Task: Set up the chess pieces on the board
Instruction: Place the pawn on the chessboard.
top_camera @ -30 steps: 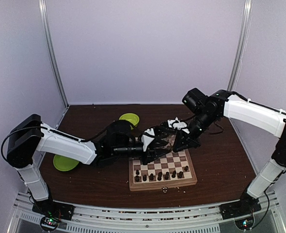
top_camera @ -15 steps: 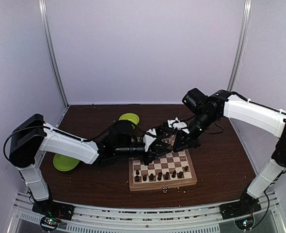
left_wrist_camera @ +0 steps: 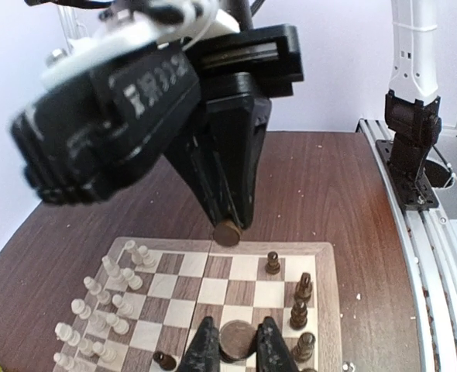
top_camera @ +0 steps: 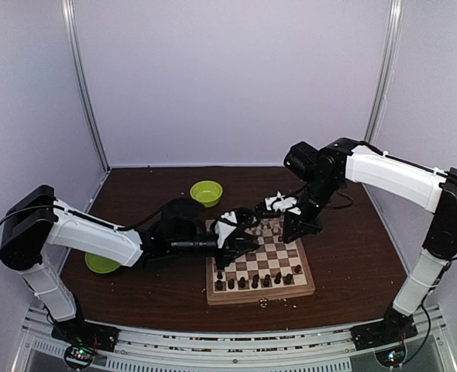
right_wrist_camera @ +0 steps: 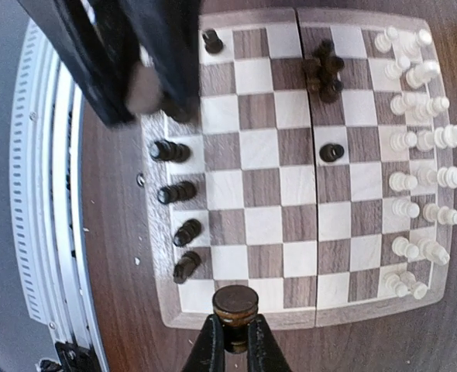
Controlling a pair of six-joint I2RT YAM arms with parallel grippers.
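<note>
On the dark worktop (top_camera: 352, 256), top view: the board (top_camera: 261, 271) sits toward the front, with a green bowl (top_camera: 206, 191) behind it and a green plate (top_camera: 101, 262) off left. The left claw (top_camera: 240, 236) and right claw (top_camera: 294, 230) hang low over the board from opposite sides. Dark pieces (top_camera: 255, 280) line its near row.

Left wrist view: the left claw is closed on a dark piece (left_wrist_camera: 236, 338) above the board's inner squares. White pieces (left_wrist_camera: 104, 302) stand clustered at left. The right claw, opposite, pinches the other dark piece (left_wrist_camera: 228, 232).

Right wrist view: the right claw grips its piece over the board's rim. A few dark pieces stand on middle squares.
</note>
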